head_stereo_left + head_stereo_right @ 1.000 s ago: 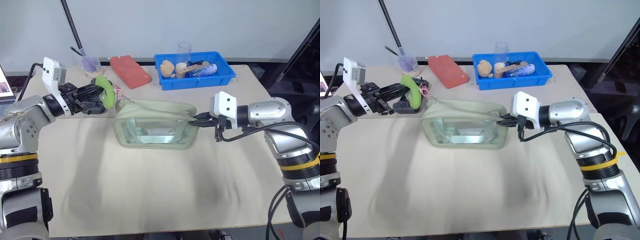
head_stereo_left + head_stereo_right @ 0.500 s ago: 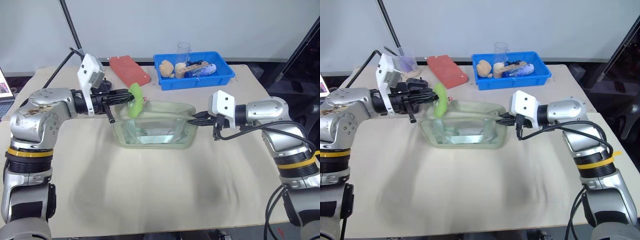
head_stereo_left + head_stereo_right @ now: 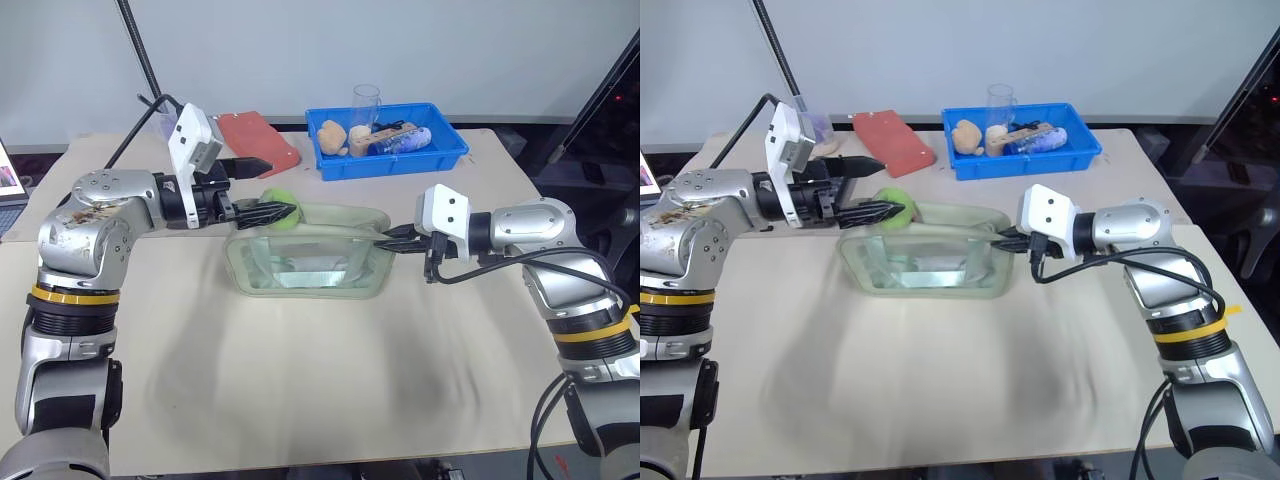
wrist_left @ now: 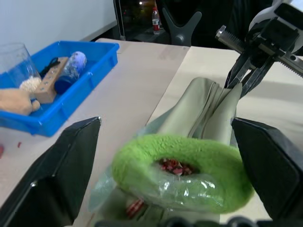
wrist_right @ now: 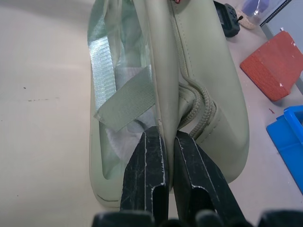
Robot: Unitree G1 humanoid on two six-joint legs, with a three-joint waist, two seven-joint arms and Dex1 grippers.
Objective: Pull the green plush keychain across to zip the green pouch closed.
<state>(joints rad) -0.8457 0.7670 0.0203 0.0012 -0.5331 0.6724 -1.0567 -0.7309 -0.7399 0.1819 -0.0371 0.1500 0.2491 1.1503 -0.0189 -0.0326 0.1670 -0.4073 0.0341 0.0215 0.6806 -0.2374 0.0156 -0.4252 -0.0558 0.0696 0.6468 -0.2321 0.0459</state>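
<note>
Probably a lab, plain white wall (image 3: 450,40), cloth-covered table (image 3: 300,390), blue bin (image 3: 450,155) of props

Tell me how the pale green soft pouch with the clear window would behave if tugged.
Pale sage-green fabric pouch: probably floppy, since its top sags and folds where the right gripper pinches one end. Likely light, so a tug could drag it over the beige table unless that end is pinned. Its clear window panel looks slick.

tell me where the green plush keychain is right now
In the left eye view the green plush keychain lies on the left end of the green pouch, between the open fingers of the left tool, with the red case behind it.
</note>
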